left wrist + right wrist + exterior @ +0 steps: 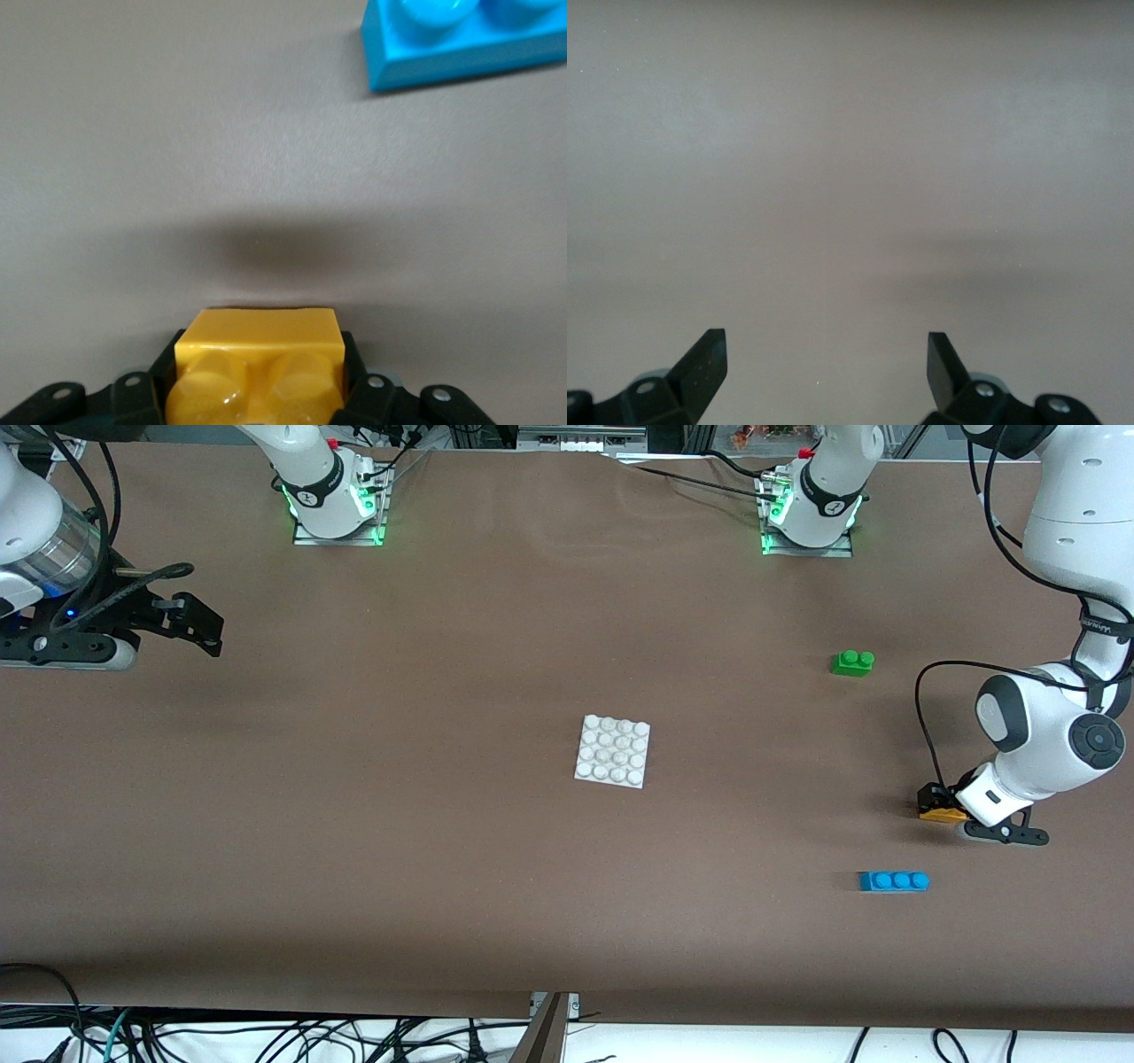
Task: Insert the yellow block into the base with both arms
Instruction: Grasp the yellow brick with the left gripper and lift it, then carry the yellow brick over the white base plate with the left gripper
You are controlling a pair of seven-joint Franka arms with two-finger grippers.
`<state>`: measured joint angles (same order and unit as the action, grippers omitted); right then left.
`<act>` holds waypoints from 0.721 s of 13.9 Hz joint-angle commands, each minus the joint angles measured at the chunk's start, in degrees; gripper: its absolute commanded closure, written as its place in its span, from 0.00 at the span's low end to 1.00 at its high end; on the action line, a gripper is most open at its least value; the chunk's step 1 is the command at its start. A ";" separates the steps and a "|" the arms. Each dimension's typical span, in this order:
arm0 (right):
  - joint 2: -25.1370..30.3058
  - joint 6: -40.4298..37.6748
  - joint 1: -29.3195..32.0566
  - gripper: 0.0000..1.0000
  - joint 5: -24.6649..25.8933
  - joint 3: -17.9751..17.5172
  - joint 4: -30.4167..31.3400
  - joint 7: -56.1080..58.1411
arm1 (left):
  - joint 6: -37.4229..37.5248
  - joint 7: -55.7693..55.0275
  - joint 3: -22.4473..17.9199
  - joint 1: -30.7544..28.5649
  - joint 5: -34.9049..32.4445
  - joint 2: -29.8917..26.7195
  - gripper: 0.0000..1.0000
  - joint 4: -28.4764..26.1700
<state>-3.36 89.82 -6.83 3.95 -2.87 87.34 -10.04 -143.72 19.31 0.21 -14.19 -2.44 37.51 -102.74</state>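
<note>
bare table (425, 779) lies all round the base (612, 751). toward the left arm's end, the green brick (852, 662) and blue brick (893, 881) stand well apart, wide gaps between.

Green brick (852, 662), blue brick (894, 880) on brown table (443, 824).

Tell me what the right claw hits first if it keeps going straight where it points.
Probably only the table. The right claw is open with nothing between its fingers, and its wrist view shows bare brown surface ahead, no brick or base. How far off that surface lies is unclear.
</note>
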 commanded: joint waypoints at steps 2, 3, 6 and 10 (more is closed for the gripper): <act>-0.42 -0.78 0.15 0.00 0.36 -0.21 -1.47 -0.07 | 7.99 -0.59 0.49 2.06 -0.98 -5.33 0.94 0.43; -0.42 -0.70 0.15 0.00 0.36 -0.21 -1.39 -0.07 | 11.59 -0.68 1.19 3.28 -0.64 -7.09 0.94 0.69; -0.42 -0.69 0.15 0.00 0.27 -0.21 -1.39 -0.07 | 18.90 -4.62 4.60 6.89 -0.19 -11.57 0.96 1.30; -0.42 -0.78 0.23 0.00 0.36 -0.21 -1.39 -0.07 | 24.36 -13.31 15.32 8.04 -0.11 -11.50 0.96 5.70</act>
<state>-3.37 89.82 -6.83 3.95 -2.87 87.28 -10.05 -121.68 9.57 12.22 -6.48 -2.40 25.35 -99.25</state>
